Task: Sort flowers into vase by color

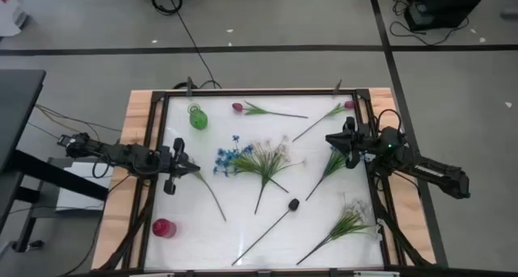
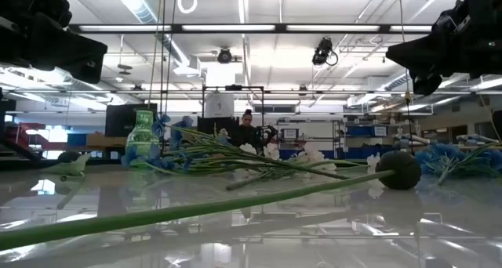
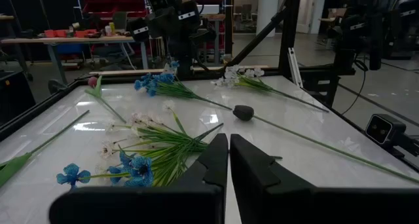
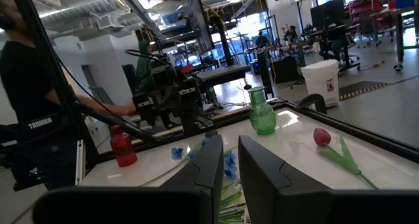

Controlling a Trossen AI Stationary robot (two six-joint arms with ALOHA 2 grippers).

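Flowers lie flat on the white table top. A blue cluster (image 1: 230, 158) and white blossoms (image 1: 272, 151) share a leafy bunch in the middle. One pink tulip bud (image 1: 237, 107) lies by the far edge, another (image 1: 350, 104) at the far right. The blackish bud (image 1: 293, 204) is near the middle, its stem running toward the near edge. A white sprig (image 1: 350, 221) lies near right. The green vase (image 1: 197, 117) stands far left, the red vase (image 1: 164, 227) near left. My left gripper (image 1: 193, 168) hovers shut at the left side. My right gripper (image 1: 330, 139) hovers slightly open over a blue-headed sprig (image 3: 154, 85).
A bare green stem (image 1: 214, 198) runs from under my left gripper's tips toward the near edge. A dark frame (image 1: 259, 91) borders the table. In the low view both arms are raised well above the flowers. A person (image 4: 26, 80) stands beyond the table's near edge.
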